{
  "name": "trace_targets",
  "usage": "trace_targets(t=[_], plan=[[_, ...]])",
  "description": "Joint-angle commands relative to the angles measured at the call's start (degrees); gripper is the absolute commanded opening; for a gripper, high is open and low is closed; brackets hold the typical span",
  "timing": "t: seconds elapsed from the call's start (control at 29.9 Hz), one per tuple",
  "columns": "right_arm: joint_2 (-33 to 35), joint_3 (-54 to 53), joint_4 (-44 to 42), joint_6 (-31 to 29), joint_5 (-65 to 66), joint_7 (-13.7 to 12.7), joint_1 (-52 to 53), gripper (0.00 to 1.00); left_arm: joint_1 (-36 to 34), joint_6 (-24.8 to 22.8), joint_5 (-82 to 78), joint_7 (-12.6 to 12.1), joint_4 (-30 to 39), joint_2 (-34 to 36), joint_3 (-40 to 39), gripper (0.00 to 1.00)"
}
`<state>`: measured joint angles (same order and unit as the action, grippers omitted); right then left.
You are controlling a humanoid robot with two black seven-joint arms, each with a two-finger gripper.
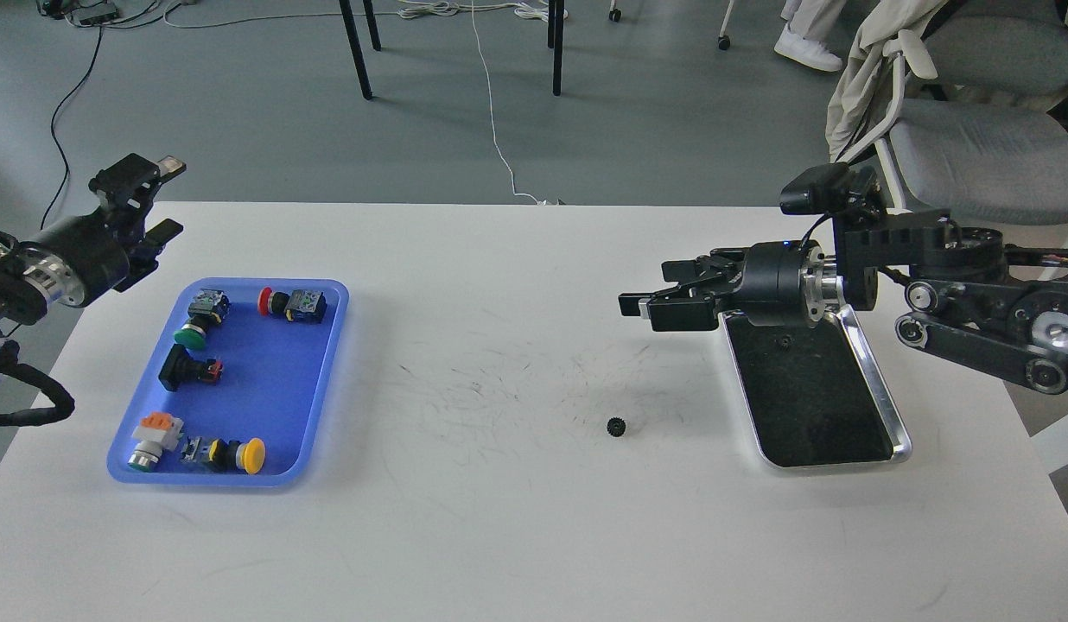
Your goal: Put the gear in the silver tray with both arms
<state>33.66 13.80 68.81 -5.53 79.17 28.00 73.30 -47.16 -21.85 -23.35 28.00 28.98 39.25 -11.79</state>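
A small black gear (pixel 617 426) lies on the white table, left of the silver tray (pixel 881 390). Inside the tray, near its far end, sits a tiny dark part (pixel 785 343). My right gripper (pixel 645 288) reaches leftward past the tray's far left corner, open and empty, up and to the right of the gear and well apart from it. At the table's far left corner my left gripper (pixel 168 197) is open and holds nothing, far from the gear.
A blue plastic tray (pixel 327 363) with several push-button switches sits on the left of the table. Beyond the far right corner stands an office chair (pixel 975 147) with a cloth over it. Table legs and cables cross the floor behind.
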Motion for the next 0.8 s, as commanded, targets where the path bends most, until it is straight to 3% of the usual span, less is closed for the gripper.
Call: trace_targets(t=[0.0,0.27,0.77], plan=[[-1.5,2.5,-0.3,0.0,2.4,0.0,0.8,0.97,0.0,0.1,3.0,0.0,-1.6,-0.3,-0.1,0.97],[-6.1,10.0,-1.7,-0.1,6.8,0.0,4.5,0.97,1.0,0.1,9.8,0.0,-6.8,-0.7,-1.1,0.97],[-15.6,17.4,-6.7,-0.4,10.5,0.0,5.5,0.93,2.0,0.0,11.7,0.0,-7.4,-1.3,-1.6,0.98]])
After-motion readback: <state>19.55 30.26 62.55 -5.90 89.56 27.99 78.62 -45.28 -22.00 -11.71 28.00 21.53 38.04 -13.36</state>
